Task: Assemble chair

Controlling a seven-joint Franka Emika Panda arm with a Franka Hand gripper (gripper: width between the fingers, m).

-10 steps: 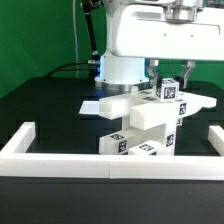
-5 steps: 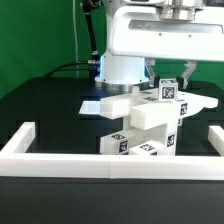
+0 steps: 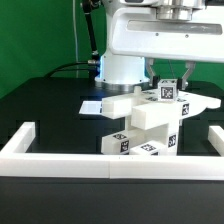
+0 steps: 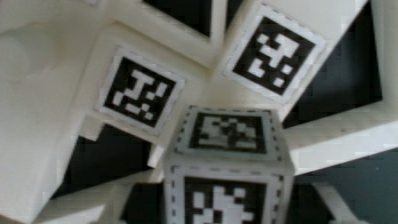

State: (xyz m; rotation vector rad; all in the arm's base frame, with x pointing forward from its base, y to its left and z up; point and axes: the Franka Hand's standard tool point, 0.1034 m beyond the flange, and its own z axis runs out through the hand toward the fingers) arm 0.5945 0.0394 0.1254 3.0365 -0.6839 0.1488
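Left: I see bare surface [image 3: 45, 110] on the exterior view's left, room to pass.
Left rear: marker board [image 3: 92, 104] lies flat.
Front: low rail [image 3: 110, 165] blocks me.
Middle: chair [image 3: 140, 125], slabs jutting sideways.
Behind: arm [image 3: 150, 40] crowds close above.

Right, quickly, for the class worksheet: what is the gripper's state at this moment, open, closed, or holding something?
Gripper: jaws closed on a tagged white square block at the top of the partly built chair.
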